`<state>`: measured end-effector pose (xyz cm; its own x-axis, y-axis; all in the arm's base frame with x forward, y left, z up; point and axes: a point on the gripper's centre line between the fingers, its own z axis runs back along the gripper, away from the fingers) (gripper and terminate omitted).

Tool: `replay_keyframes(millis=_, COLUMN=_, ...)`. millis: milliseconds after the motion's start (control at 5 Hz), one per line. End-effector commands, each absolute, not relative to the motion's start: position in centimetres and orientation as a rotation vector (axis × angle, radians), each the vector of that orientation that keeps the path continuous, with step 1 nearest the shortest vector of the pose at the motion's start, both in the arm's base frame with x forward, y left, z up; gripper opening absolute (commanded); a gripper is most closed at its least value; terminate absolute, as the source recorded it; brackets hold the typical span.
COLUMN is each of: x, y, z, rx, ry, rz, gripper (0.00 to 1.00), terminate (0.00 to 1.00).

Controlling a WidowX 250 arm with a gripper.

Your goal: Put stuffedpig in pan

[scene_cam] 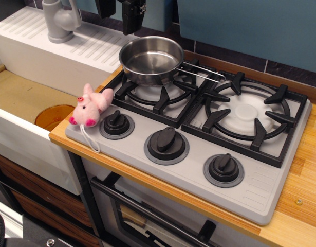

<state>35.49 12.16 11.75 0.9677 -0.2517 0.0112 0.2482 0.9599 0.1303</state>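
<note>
**Awaiting pickup: pig on stove edge, pan empty**

Hanging at the top edge of the frame, the gripper point(126, 11) is seen only in part: two dark fingers reach down above the rear of the pan, with a gap visible between them. Nothing is held, and the jaws are judged to stand apart, though their upper parts are cut off by the frame.

Directly below and slightly to the right, the pan point(151, 60) is found seated on the left rear burner grate point(156, 92), its wire handle directed rightward toward the second burner. The bowl is empty, and its mouth is unobstructed from above.

The stuffedpig point(91, 106) is noted well apart from the pan, lying on its side at the front-left corner of the stove top point(250, 198), just beside the leftmost knob point(116, 125). Its white string loop trails forward over the grey surface toward the counter edge.

The task is judged not yet begun. A descent toward the pig is expected to be required first; the adjacent knob is considered a possible obstruction to finger placement.
</note>
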Motion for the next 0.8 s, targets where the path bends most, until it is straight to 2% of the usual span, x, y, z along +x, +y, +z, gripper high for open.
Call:
replay_keyframes(millis=0, x=35.5, y=12.2, z=11.7, rx=0.129, ry=-0.028, rz=-0.253, gripper=1.00, terminate=0.00)
replay_keyframes(millis=200, x=32.8, y=12.0, z=12.2, rx=0.085, ry=-0.034, rz=-0.189, gripper=1.00, terminate=0.00)
replay_keyframes(millis=600, x=29.0, y=10.4, z=11.8, rx=0.086, ry=-0.063, rz=-0.130, gripper=1.00, terminate=0.00)
